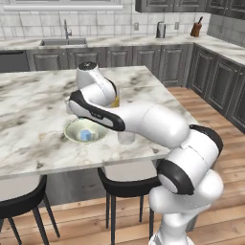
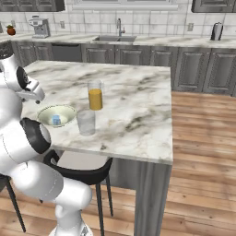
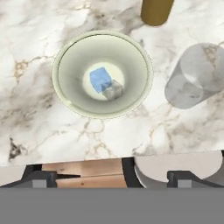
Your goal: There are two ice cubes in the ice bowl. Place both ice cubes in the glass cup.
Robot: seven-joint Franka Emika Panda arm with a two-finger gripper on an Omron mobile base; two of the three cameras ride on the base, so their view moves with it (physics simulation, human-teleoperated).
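Take the ice bowl (image 3: pixel 65 94) as your landmark, sitting on the marble island (image 1: pixel 33 100) near its front edge. You have 2 ice cubes (image 3: pixel 105 84) at the bowl's centre, touching each other: 1 blue, 1 paler and greyer. The glass cup (image 3: pixel 194 75) stands just beside the bowl, upright and holding nothing. The juice glass (image 2: pixel 95 95) sits behind the cup, near the bowl. Your gripper (image 3: pixel 109 177) hangs above the bowl, jaws spread wide, gripping nothing.
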